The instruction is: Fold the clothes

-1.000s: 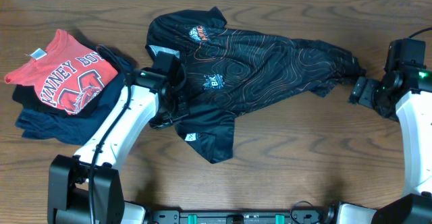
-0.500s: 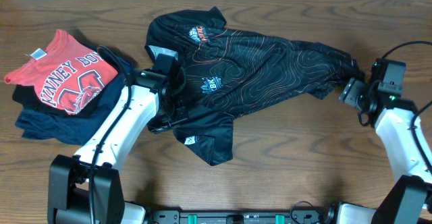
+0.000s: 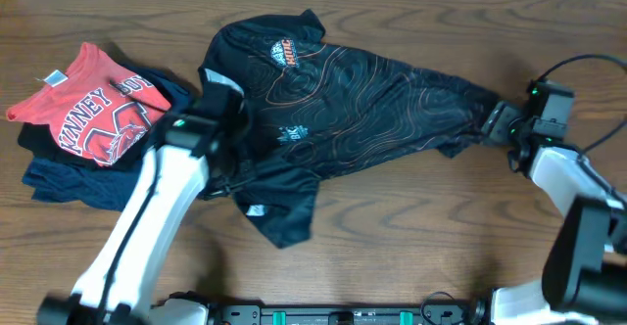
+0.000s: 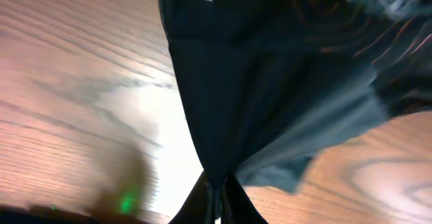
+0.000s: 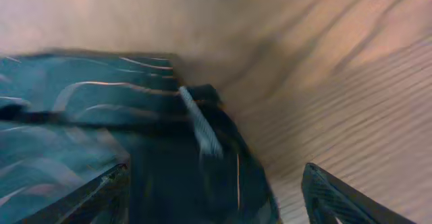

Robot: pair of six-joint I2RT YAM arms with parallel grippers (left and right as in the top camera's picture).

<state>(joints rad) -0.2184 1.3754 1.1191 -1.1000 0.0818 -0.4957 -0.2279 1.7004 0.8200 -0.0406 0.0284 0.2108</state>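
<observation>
Dark brown wood grain runs across the table (image 3: 411, 237), smooth enough to throw back a pale glare in the left wrist view. In the middle of it the black jersey (image 3: 362, 100) lies spread and rumpled. It is a slick, faintly shiny cloth traced with thin orange contour lines, with an orange chest logo (image 3: 286, 49) near its far edge. Its outline is irregular: one end tapers toward the right, and another lobe reaches toward the near edge.

The left gripper (image 4: 217, 200) is pinched tight on a gathered bit of the jersey's left side, and the cloth fans out from the fingertips in taut folds. The right gripper (image 5: 216, 197) stands with its jaws wide apart at the tapered right end. Its dark, textured fingers (image 5: 101, 193) sit either side of the bunched cloth, not closed on it.

At the table's left a red T-shirt (image 3: 93, 110) with white letters lies crumpled on a navy shirt (image 3: 69, 183), near the jersey's left edge.
</observation>
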